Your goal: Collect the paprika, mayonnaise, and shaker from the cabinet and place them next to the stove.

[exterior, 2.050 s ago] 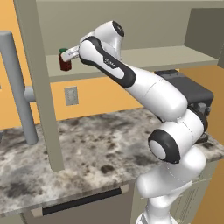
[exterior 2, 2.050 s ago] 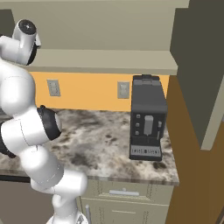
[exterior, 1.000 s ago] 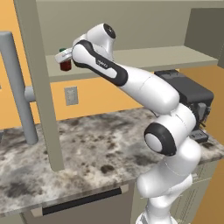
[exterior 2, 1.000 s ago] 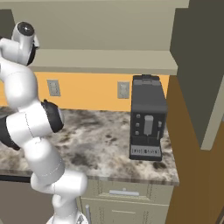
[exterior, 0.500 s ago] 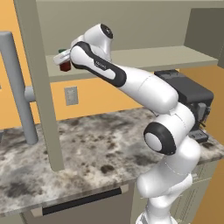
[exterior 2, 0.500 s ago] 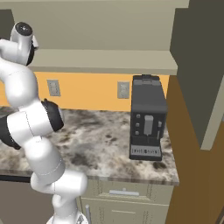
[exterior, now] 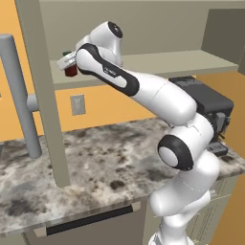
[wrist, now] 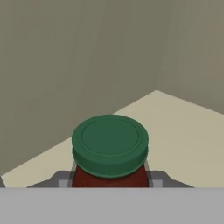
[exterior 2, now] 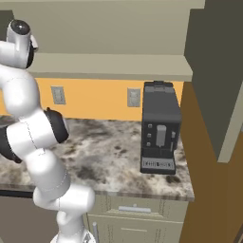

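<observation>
While the arm reaches up and left into the cabinet (exterior: 143, 62), its gripper (exterior: 68, 63) is clamped on the paprika (exterior: 71, 70) at the left end of the shelf, just right of the cabinet's upright post. From the left base camera the jar is a small dark red patch with a hint of green on top, half hidden behind the wrist. The hand camera gives what that angle cannot: the paprika's (wrist: 110, 151) round green lid from close by, with a grey finger (wrist: 156, 177) pressed against the red glass on either side, the pale shelf running back to the cabinet's inner corner. The right base camera adds the far end of the cabinet (exterior 2: 114, 66), with a black coffee machine (exterior 2: 161, 128) on the speckled counter (exterior 2: 109, 152) below it and two wall sockets under the shelf edge. A grey bar handle (exterior: 19, 95) stands left of the post.
</observation>
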Robot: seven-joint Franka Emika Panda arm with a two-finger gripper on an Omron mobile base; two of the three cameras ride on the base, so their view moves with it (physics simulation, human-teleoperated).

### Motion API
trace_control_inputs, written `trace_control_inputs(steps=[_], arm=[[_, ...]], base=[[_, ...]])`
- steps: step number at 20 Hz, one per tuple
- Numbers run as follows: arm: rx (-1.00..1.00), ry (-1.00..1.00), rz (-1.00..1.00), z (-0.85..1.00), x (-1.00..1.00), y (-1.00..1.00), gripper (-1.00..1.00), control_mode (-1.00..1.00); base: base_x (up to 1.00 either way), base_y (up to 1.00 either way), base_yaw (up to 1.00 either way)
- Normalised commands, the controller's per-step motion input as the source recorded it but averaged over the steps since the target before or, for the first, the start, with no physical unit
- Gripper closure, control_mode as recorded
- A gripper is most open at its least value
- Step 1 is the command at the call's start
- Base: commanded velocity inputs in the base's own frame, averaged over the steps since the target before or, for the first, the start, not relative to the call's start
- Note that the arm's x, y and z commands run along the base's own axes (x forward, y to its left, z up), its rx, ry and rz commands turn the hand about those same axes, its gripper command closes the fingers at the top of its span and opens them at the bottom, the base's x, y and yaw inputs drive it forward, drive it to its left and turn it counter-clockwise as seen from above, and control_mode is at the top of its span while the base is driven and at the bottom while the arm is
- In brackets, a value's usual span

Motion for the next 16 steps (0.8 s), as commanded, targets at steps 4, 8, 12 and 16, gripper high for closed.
trace_control_inputs(steps=[4, 8, 12, 16], arm=[[0.03, -0.10, 0.00, -0.06, -0.34, 0.00, 1.00, -1.00], [0.05, -0.16, 0.00, -0.09, -0.53, -0.02, 1.00, -1.00], [0.06, -0.17, 0.03, -0.08, -0.73, -0.08, 1.00, -1.00], [0.04, -0.13, 0.05, -0.01, -0.75, -0.14, 1.00, -1.00]], base=[[0.00, 0.00, 0.00], [0.00, 0.00, 0.00], [0.00, 0.00, 0.00], [0.00, 0.00, 0.00]])
